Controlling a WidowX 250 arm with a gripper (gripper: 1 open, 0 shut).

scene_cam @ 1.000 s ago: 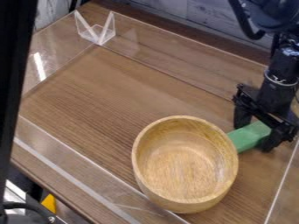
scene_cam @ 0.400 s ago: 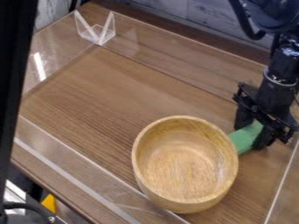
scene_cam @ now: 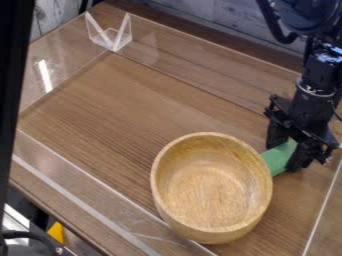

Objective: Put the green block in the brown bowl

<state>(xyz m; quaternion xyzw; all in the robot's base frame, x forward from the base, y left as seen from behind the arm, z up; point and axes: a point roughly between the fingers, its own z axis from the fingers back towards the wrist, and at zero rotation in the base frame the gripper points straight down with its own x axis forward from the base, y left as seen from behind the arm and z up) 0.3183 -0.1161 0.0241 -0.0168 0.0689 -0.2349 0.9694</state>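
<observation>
The green block (scene_cam: pixel 279 158) lies on the wooden table just right of the brown bowl (scene_cam: pixel 166 170), close to its rim. My gripper (scene_cam: pixel 299 151) points straight down over the block, its black fingers (scene_cam: pixel 275 127) closed in against the block's sides. Only the block's left end shows; the rest is hidden behind the fingers. The bowl sits upright at the front of the table with nothing inside it.
A clear plastic stand (scene_cam: pixel 108 32) sits at the far left corner of the table (scene_cam: pixel 147 95). A dark post (scene_cam: pixel 11 110) runs down the left edge of the view. Transparent panels border the table's left and front sides.
The fingers have stayed around the green block. The wrist has rolled slightly; the hand has stayed in place and the block still rests on the table.
</observation>
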